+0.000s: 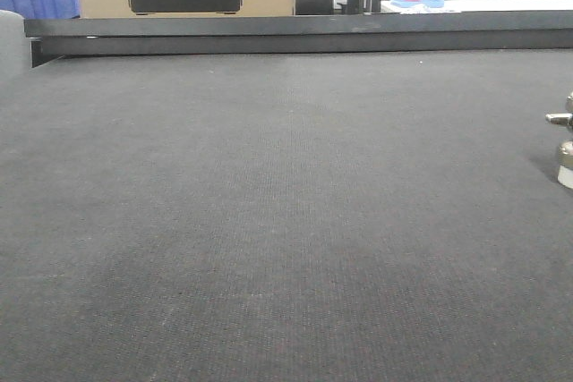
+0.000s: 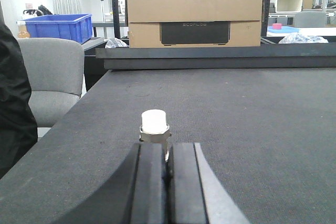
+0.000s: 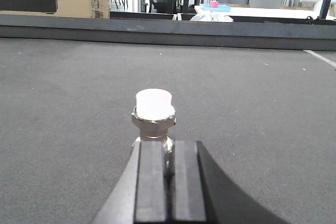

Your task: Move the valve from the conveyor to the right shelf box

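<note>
Seemingly pick-up step: valve (image 3: pixel 153 113) sits on conveyor (image 3: pixel 252 108); shelf box not in view.
Right tool (image 3: pixel 168 153) has fingers pressed together w/ valve upright right at the tips; can't tell if it's nipped. Left tool (image 2: pixel 168 155) likewise closed behind a similar fitting (image 2: pixel 154 127). Next needs a sure grip, lift, swing right. Blue bin (image 2: pixel 55 26) in bkgd, contents hidden.

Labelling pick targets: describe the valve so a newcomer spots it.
Find the dark grey conveyor before the rail. Just beyond the tips of the right tool is the valve: a silvery hex collar under a white cap, bright against the plain weave.
</note>
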You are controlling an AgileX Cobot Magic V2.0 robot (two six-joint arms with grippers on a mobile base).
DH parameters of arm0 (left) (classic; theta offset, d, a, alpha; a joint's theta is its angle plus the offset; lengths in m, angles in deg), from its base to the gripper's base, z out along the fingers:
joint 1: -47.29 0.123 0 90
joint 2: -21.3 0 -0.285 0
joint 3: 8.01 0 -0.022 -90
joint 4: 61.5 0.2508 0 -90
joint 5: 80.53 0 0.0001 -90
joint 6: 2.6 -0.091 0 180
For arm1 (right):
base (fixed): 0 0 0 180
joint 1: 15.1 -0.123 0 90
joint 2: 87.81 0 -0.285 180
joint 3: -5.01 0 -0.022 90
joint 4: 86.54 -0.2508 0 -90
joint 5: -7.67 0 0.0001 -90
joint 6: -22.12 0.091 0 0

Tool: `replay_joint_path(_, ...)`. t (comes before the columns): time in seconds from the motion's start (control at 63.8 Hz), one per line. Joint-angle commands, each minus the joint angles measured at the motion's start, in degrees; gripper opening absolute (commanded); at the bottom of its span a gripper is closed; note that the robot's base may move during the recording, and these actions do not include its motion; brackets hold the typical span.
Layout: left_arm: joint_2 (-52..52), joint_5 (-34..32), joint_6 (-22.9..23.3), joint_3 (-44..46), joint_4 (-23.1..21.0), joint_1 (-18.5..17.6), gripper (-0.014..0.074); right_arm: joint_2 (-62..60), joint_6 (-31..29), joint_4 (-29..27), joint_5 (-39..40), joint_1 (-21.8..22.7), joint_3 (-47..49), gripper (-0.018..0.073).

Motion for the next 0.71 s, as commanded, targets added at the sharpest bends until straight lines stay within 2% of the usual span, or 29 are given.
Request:
replay_joint_path(0.0, 0.27, -1.01, 0.42, 0.14, -0.27, 0.12, -0.0111, -0.22, -0.11, 0.09, 1.21, -0.08, 0.07, -0.0162)
replay_joint_path(0.564, 0.27, -1.01, 0.42, 0.14, -0.27, 0.12, -0.0111, -0.22, -0.11, 0.09, 2.64, -0.07, 0.07, -0.0162)
replay_joint_path(0.689, 0.27, -3.48, 0.42, 0.14, -0.27, 0.1, -0.0111, -0.22, -0.11, 0.09, 3.52, -0.07, 0.07, -0.0162)
